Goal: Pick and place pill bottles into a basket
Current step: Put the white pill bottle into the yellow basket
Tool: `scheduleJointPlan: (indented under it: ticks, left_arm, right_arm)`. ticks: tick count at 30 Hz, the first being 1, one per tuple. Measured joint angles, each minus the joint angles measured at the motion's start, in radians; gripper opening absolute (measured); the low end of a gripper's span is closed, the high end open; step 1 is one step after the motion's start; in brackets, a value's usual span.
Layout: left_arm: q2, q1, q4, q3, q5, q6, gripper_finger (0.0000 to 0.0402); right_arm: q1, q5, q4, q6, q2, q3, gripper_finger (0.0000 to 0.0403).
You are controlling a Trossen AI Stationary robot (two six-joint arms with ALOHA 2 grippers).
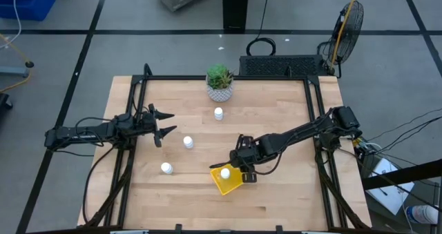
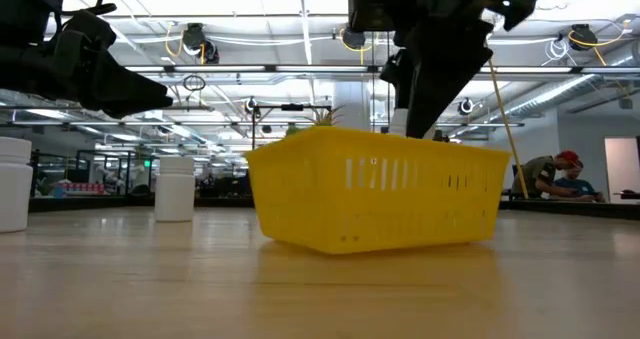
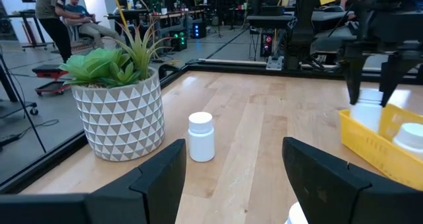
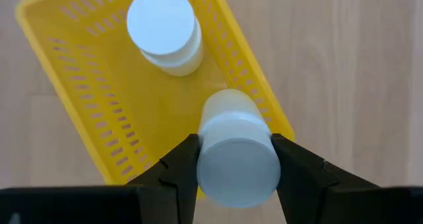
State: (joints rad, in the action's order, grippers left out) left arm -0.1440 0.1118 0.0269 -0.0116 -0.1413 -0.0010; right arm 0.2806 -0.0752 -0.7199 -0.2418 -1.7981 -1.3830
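Note:
The yellow basket (image 1: 222,181) lies at the table's near middle, with one white pill bottle (image 4: 163,27) standing upright in it. My right gripper (image 1: 243,168) hangs over the basket, shut on a second pill bottle (image 4: 232,138). Three more bottles stand upright on the table: one near the plant pot (image 1: 219,113), one at the middle left (image 1: 188,142), and one nearer the front (image 1: 166,168). My left gripper (image 1: 163,123) is open and empty at the table's left, level above the wood, left of these bottles. My right gripper pinches the bottle's capped top end (image 4: 210,163) between its two fingers (image 4: 177,170), coming from above and pointing down. The bottle stands upright below the fingers, its lower part inside the basket walls (image 3: 367,115). Whether its base rests on the basket floor, I cannot tell.
A white patterned plant pot (image 1: 219,89) with a green plant stands at the table's far middle. Black frame rails (image 1: 138,117) run along the table's left, right and far sides. Bare wood lies right of the basket. People sit in the room beyond the table (image 2: 560,174).

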Motion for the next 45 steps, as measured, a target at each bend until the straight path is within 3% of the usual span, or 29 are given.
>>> scheduleJointPlan:
  ticks: [15,25,33,40,45]
  left_arm:
    - [0.000,0.000,0.000,0.000,0.000,0.001,0.0253]
    - [0.000,0.000,0.000,0.001,0.000,0.006,0.0253]
    - [0.000,0.000,0.000,0.001,0.000,0.006,0.0253]
    - [0.000,0.000,0.000,0.001,0.000,-0.001,0.0253]
    - [0.000,0.000,0.000,0.001,0.001,-0.002,0.0253]
  right_arm:
    - [-0.040,-0.025,-0.084,-0.021,-0.001,0.000,0.0145]
    - [-0.045,0.025,-0.048,0.018,-0.083,-0.005,0.0145]
    - [-0.045,0.023,0.022,0.019,-0.073,0.001,0.0145]
    - [-0.046,0.007,0.072,-0.028,-0.068,0.004,0.0302]
    - [-0.045,-0.074,0.068,-0.047,-0.060,0.004,0.0346]
